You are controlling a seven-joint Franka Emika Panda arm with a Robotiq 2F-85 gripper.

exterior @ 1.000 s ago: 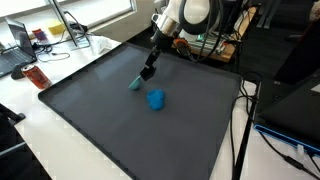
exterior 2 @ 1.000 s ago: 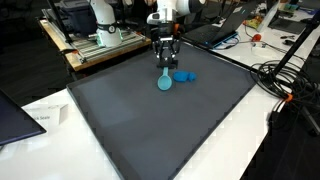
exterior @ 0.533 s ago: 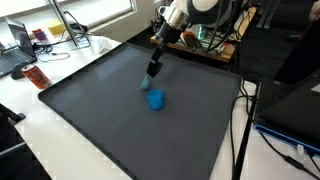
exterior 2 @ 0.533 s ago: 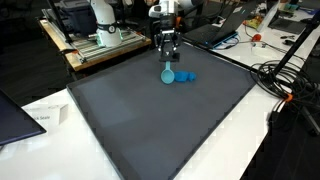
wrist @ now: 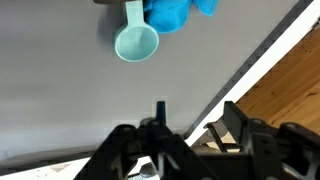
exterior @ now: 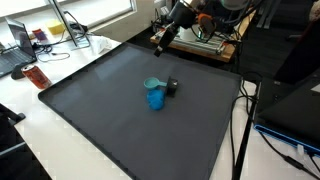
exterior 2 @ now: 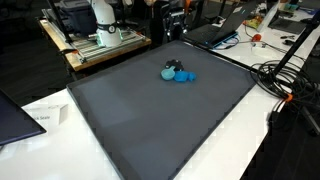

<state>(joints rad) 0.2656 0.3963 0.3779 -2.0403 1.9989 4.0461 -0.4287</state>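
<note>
Up over the far edge of the dark grey mat (exterior: 90, 120) hangs the gripper (exterior: 159, 44), high and clear of everything. Look at the wrist view: the gripper (wrist: 176, 125) has its jaws spread wide and nothing sits between them, so it is empty-handed right now.

Now the key relation. The teal scoop (wrist: 136, 42) lies straight ahead of the gripper in the wrist view, up toward the top of that picture, and well apart from the fingers. In the first exterior view that puts it below the gripper and further in toward the middle of the mat (exterior 2: 130, 120). Its long axis runs away from the gripper: the round bowl faces nearest, and the handle points off past the top edge of the wrist view.

What does it look like? A pale teal scoop (exterior: 152, 85), with a shallow open bowl, a smooth rim and a short straight handle. It sits right against a bright blue object (exterior: 156, 99), touching or very nearly so. A small dark piece (exterior: 172, 86) rests just beside the pair; what it is, I cannot tell.
</note>
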